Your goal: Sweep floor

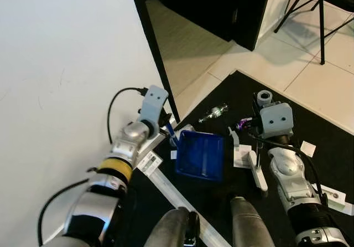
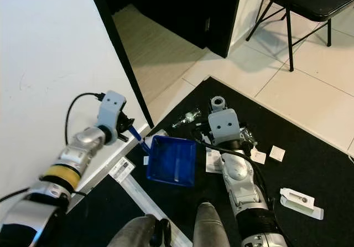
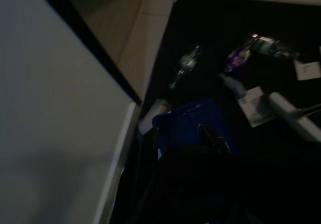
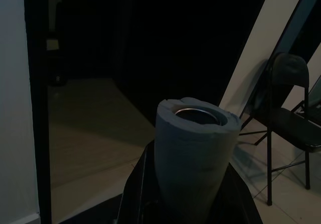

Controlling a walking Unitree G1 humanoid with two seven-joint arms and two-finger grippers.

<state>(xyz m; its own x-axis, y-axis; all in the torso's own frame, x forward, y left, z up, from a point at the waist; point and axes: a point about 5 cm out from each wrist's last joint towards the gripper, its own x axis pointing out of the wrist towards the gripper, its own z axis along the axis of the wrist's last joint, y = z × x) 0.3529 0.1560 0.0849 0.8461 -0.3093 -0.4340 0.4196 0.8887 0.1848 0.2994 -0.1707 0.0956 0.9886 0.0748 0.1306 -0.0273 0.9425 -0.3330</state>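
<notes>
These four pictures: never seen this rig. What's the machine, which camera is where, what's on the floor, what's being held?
It is a humanoid robot sweeping a floor. The two wide pictures come from a stereo camera in its head, looking down past its two silver arms. The two dark ones come from cameras on its wrists.

The left gripper holds a blue dustpan by its handle; the pan rests on a black mat next to a white wall. The right gripper is closed on a grey broom handle that stands upright.

On the mat lie a clear bottle, a purple wrapper and paper scraps. Beyond are pale tiles and a black folding chair.
</notes>
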